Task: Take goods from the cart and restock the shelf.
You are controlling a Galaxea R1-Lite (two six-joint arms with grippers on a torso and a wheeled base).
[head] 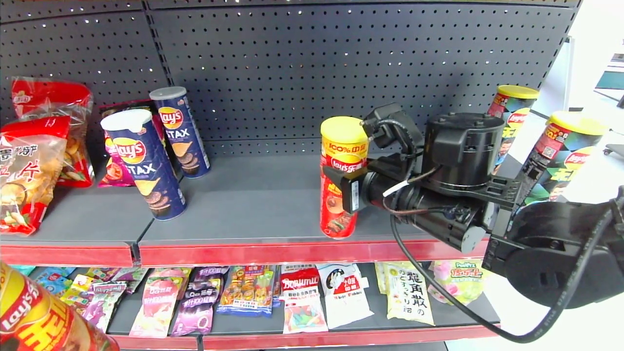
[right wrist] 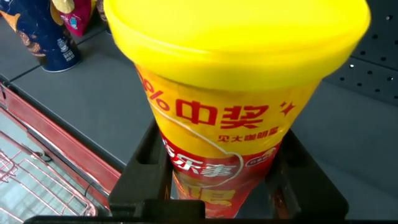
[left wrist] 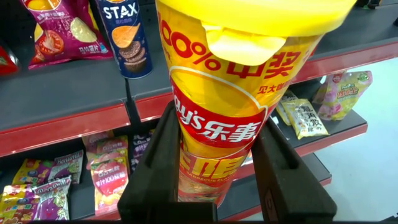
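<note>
Right claw is out over the upper shelf, pinching the red can by its middle, fingers pressed to both sides of the tube, and the wrist view confirms the clamp with the yellow lid up top. The can stands about upright near the front of the board, just behind the red lip. Its base looks to be on the board, though I can't say for sure it's bearing weight.

Down at the robot's left, the left claw is clamped on a second can of the same kind, held low in front of the lower shelf and waiting its turn.

By my read, this is the set-down. The can is tall and narrow, so a sideways nudge on release could tip it, and that lip is very close. I'd want the base flat and fully behind the lip before letting go, perhaps eased a little deeper. Then spread the fingers evenly so neither drags the tube, and draw the arm straight back along its own line without sweeping.

There's room to work with. The nearer blue can is well apart to the left, with snack bags beyond it, and two more cans stand off to the right past the arm. A corner of the wire cart shows below the shelf edge in the right wrist view
</note>
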